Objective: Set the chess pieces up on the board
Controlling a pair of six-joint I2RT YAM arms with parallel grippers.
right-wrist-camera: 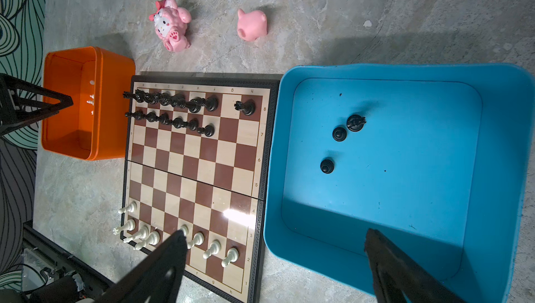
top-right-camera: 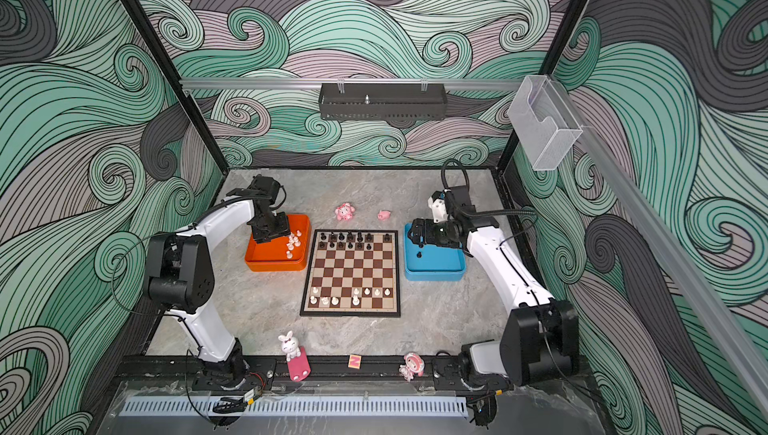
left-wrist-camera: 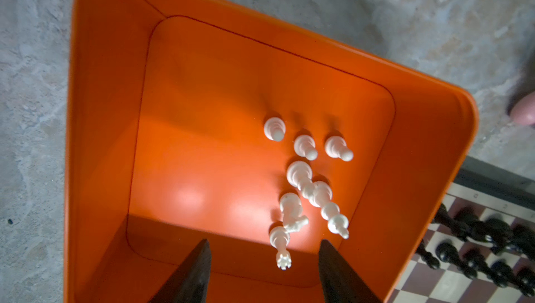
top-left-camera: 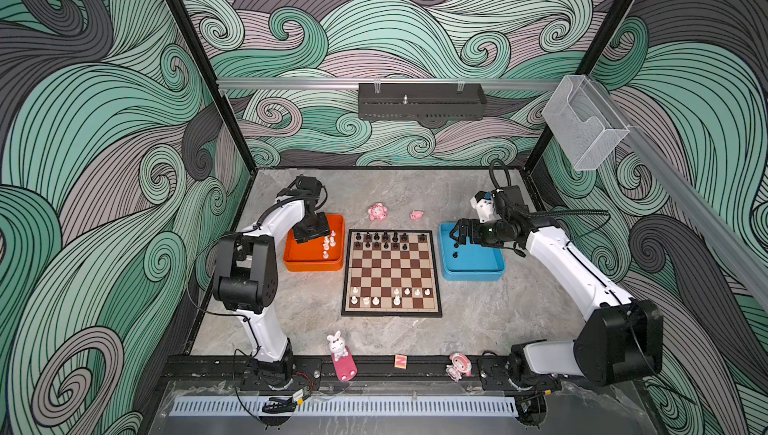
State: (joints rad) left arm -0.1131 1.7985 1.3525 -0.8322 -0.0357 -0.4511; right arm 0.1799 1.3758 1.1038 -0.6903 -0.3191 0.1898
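Midway | left jaws apart over white chess pieces (left-wrist-camera: 299, 171) in orange tray (left-wrist-camera: 110, 113) | right jaws apart above blue tray (right-wrist-camera: 506, 142) | next: clamp one piece, carry to board (top-left-camera: 390, 273).

In both top views the left arm (top-left-camera: 266, 329), at the left of the frame, and the right arm (top-left-camera: 575, 273), at the right, share one build: glossy white links joined by boxy black joint housings. Thin black cables loop alongside them. A white bracket (top-left-camera: 482, 209) sits by the right wrist. The left gripper (left-wrist-camera: 264, 242) and right gripper (right-wrist-camera: 275, 232) have flat, dark, tapered fingers
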